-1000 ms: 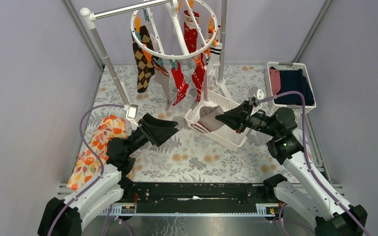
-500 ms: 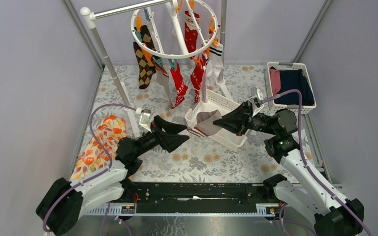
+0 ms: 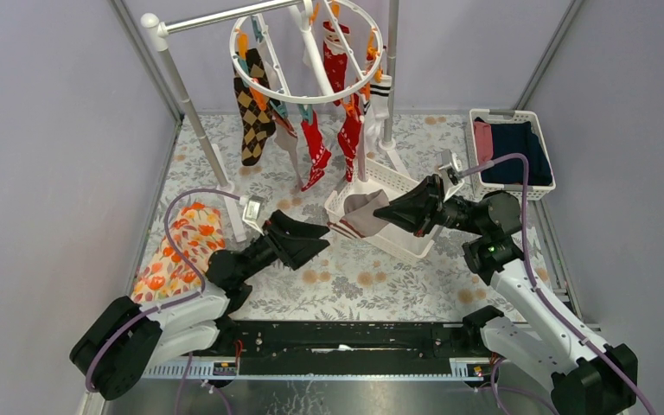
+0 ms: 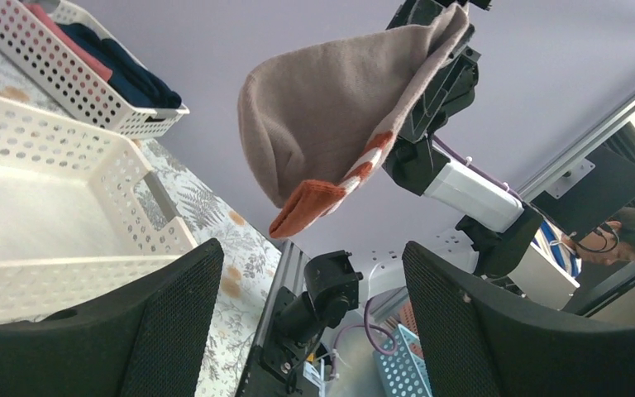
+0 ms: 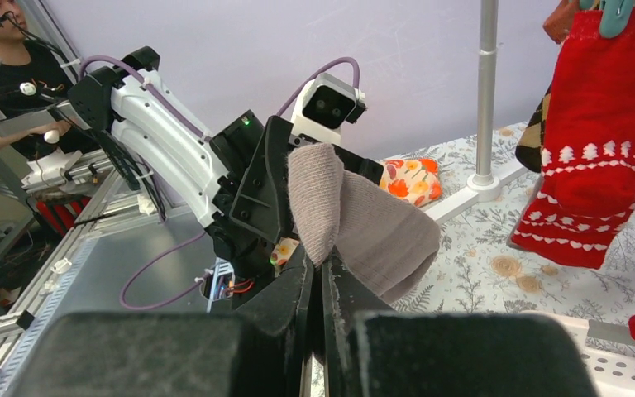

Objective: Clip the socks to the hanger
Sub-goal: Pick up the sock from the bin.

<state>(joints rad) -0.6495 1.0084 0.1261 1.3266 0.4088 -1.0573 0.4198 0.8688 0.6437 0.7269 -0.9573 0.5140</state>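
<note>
The taupe-grey sock (image 3: 365, 210) is a soft, plain knit, bunched and folded over on itself. In the left wrist view (image 4: 339, 107) its lower edge shows an orange-red tip and a band of orange and white. It hangs in the air above the near end of the white slatted basket (image 3: 389, 245), pinched at its fold by the right jaws, which are pressed together on the fabric. The loose end droops toward the left arm.

The left jaws stand wide apart and hold nothing. They sit well above the floral counter (image 3: 354, 277), just left of the basket, pointing at the sock.

Farther back, the round white hanger (image 3: 307, 98) hangs over the counter. Clipped to it are a brown argyle sock (image 3: 251, 112), red-and-white Christmas socks (image 3: 316, 147) and a white sock with a striped cuff (image 3: 379, 104).
</note>
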